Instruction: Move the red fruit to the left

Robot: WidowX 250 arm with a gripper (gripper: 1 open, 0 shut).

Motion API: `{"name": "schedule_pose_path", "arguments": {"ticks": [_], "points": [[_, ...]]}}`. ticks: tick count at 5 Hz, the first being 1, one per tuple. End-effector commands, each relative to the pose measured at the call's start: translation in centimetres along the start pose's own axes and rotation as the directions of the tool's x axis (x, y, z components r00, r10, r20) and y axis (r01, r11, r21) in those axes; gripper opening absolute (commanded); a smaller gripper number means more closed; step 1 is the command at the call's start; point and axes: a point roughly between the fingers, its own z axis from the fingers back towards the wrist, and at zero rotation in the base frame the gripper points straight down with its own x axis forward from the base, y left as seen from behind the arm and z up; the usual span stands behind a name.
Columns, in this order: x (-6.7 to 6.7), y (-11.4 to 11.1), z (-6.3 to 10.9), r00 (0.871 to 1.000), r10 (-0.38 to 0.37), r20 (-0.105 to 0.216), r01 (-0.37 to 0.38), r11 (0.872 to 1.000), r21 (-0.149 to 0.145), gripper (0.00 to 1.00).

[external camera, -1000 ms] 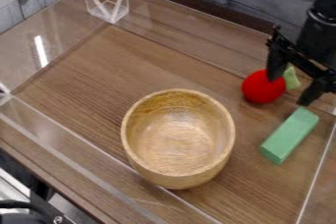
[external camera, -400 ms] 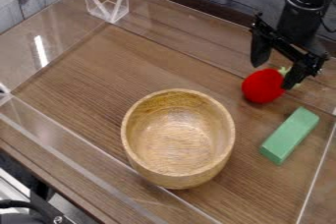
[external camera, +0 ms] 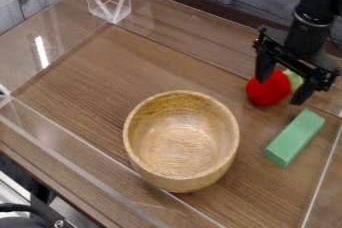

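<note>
One pincer (external camera: 290, 76) – open – straddling red fruit (external camera: 266, 90).

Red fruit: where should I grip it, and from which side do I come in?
Grip the red fruit across its round middle, coming straight down from above. It sits alone on the table, clear of the bowl and the green block. The open end effector already hangs over it, so probably just descend.

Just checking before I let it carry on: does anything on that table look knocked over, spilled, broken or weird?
Nothing stands out. The wooden bowl sits upright and empty, the green block lies flat, and the red fruit looks intact under the open gripper.
</note>
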Motion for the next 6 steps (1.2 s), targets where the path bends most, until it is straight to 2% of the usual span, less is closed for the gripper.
{"name": "schedule_pose_path", "arguments": {"ticks": [1, 2, 4, 5, 6], "points": [[2.2, 0.3, 2.0, 0.995, 0.025, 0.098, -0.025, 1.000, -0.003, 1.00], [3.1, 0.9, 1.2, 0.994, 0.044, 0.098, -0.044, 0.999, 0.001, 1.00], [3.5, 1.9, 1.6, 0.992, 0.044, 0.120, -0.044, 0.999, -0.004, 1.00], [2.9, 2.6, 1.8, 0.991, 0.059, 0.119, -0.059, 0.998, -0.002, 0.00], [2.8, 3.9, 3.6, 0.986, 0.099, 0.136, -0.100, 0.995, 0.002, 0.00]]}}
